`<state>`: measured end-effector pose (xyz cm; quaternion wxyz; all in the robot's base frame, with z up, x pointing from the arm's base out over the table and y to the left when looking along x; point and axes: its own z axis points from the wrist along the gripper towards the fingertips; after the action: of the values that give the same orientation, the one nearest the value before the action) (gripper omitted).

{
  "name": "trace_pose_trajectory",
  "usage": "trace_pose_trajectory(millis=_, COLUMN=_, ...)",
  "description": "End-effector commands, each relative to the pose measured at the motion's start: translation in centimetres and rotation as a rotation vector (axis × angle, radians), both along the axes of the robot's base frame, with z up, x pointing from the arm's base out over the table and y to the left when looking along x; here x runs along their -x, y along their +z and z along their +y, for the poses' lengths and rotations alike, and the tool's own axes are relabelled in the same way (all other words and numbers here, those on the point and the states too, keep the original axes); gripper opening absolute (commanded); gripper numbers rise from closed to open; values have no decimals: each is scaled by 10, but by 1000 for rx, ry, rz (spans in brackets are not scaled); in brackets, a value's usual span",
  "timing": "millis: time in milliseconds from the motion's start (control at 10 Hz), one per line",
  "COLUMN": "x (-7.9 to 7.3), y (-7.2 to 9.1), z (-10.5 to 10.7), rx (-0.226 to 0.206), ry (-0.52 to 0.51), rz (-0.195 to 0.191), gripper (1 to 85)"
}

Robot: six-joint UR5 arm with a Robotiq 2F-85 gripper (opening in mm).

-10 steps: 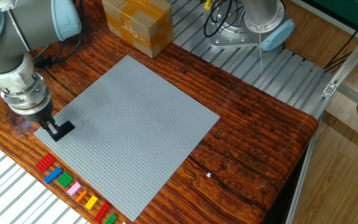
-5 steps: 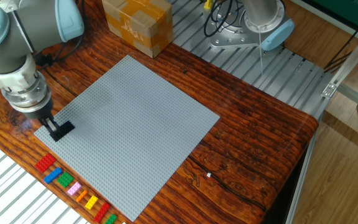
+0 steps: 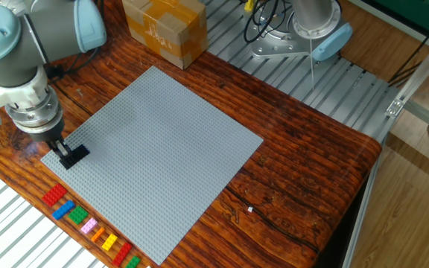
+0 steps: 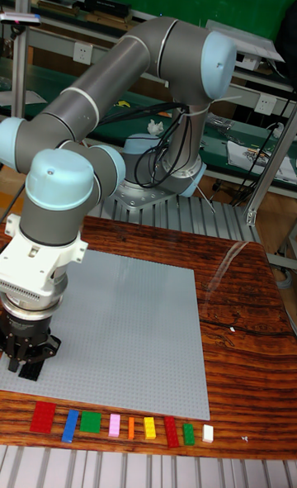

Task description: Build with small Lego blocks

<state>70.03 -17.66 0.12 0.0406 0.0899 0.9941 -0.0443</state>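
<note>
- The small Lego blocks (image 3: 89, 224) lie in a row on the tabletop (image 3: 289, 186) just beside the grey baseplate's (image 3: 162, 149) near edge (red, blue, green, pink, orange, yellow).
- A black block (image 3: 75, 154) sits low on the baseplate's corner, between the fingers (image 3: 62, 152).
- The fingers look closed on it.
- A cardboard box (image 3: 166, 28) stands beyond the plate.

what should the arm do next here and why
Probably finish pressing straight down, then open and lift. The gripper sits low at the near left corner of the grey baseplate with something black at its fingers, likely a brick; seating can't be judged. The remaining small Lego blocks lie in a row on the wood along the baseplate's front edge, untouched, so they would come next.
</note>
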Motion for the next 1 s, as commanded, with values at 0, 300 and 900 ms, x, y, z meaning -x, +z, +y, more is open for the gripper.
trace_pose_trajectory(millis=0, x=-6, y=-4, z=4, rx=-8, ry=-20, rz=-32, gripper=10)
trace_pose_trajectory(millis=300, x=-1, y=7, z=13, rx=16, ry=-67, rz=6, gripper=10)
trace_pose_trajectory(millis=900, x=1, y=2, z=9, rx=12, ry=-53, rz=6, gripper=10)
